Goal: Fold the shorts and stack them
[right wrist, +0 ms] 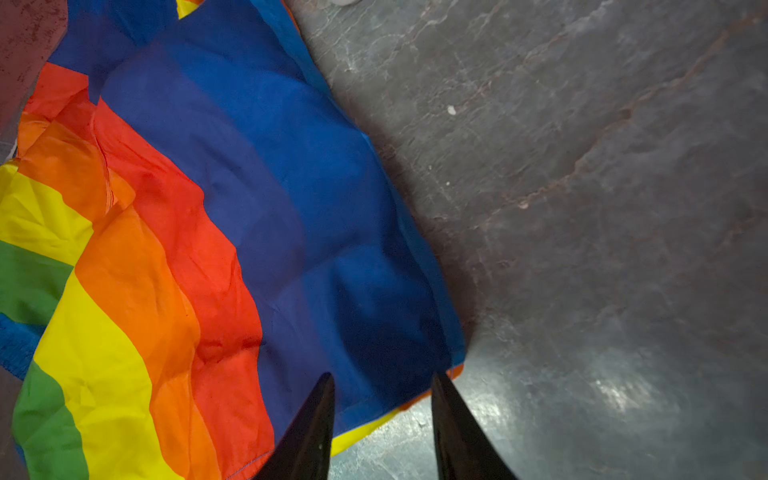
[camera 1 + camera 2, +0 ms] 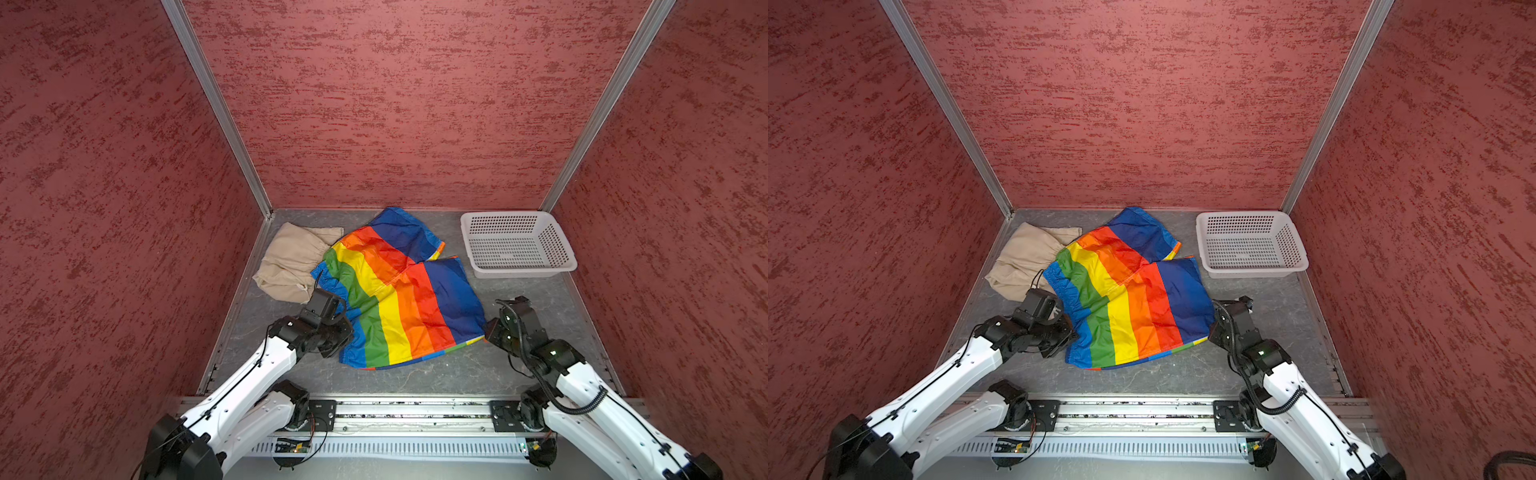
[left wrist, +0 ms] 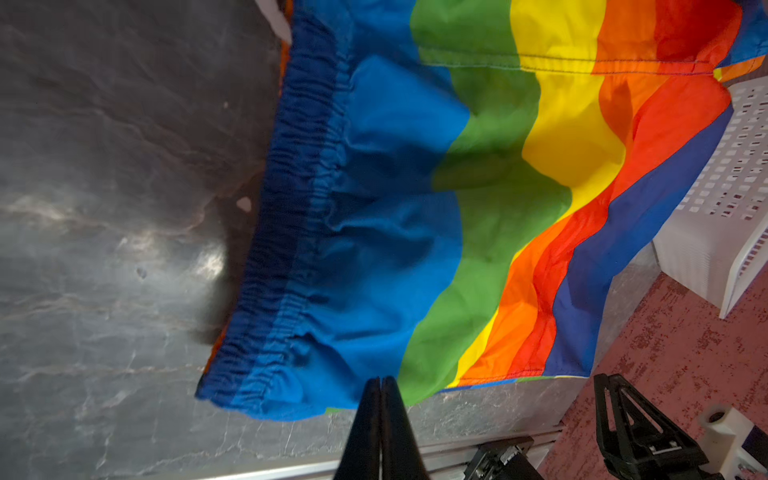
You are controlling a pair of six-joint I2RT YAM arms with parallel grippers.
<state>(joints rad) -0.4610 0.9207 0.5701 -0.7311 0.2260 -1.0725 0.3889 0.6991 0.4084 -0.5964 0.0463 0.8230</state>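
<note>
Shorts sit centre in a top view: rainbow pair [image 2: 399, 307] spread flat, touching beige pair [image 2: 286, 262] at far left. Left wrist: left pincer [image 3: 380, 380] is clenched at the blue edge, hovering empty above it. Right wrist: right pincer [image 1: 382, 376] is half open, straddling the navy corner; both should grip firmly before they lift evenly.

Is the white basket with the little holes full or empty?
Empty. In both top views the white perforated plastic basket shows only its bare holed floor, and nothing lies inside it.
</note>
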